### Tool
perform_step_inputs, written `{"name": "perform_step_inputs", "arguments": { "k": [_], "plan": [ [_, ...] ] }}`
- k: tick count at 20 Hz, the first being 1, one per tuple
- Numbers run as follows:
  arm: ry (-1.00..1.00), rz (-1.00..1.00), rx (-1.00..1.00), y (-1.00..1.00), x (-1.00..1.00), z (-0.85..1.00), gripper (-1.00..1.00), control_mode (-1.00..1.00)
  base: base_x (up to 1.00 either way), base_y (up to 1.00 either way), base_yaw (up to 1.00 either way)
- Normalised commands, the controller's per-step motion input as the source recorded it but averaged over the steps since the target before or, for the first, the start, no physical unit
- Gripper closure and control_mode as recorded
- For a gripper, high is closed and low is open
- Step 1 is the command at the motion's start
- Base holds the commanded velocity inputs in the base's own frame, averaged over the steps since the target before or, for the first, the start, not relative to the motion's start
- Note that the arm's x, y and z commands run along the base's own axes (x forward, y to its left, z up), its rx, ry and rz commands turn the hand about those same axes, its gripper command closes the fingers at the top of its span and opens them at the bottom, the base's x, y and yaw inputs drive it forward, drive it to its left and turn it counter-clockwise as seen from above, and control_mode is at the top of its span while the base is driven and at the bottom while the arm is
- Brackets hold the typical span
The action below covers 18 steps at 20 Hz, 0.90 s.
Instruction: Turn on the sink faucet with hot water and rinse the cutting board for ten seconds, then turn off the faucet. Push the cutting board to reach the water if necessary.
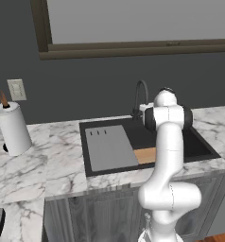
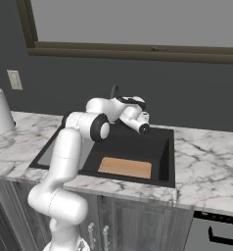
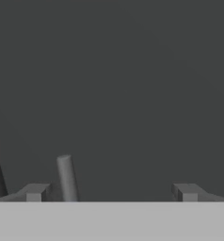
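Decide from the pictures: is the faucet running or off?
Off, as far as they show. No stream falls from the faucet into the sink, and the board lies there looking dry.

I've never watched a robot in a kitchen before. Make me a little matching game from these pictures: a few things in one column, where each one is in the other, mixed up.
Things:
1. cutting board
2. paper towel roll
3. sink faucet
4. grey panel

Places:
A. standing on the marble counter, left of the sink
B. at the back edge of the basin, against the dark wall
C. flat on the basin floor, right of the grey panel
D. lying in the left part of the basin

Pairs: 1-C, 2-A, 3-B, 4-D
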Motion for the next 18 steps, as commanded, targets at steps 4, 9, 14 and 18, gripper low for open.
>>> {"name": "perform_step_inputs", "arguments": {
  "k": [4,9,14,18],
  "plan": [
    [0.0,0.0,0.0,0.0,0.02,0.0,-1.0,-1.0,0.0,0.0,0.0],
    [0.0,0.0,0.0,0.0,0.05,0.0,-1.0,-1.0,0.0,0.0,0.0],
    [0.0,0.0,0.0,0.0,0.1,0.0,-1.0,-1.0,0.0,0.0,0.0],
    [0.0,0.0,0.0,0.0,0.08,0.0,-1.0,-1.0,0.0,0.0,0.0]
  ]
}}
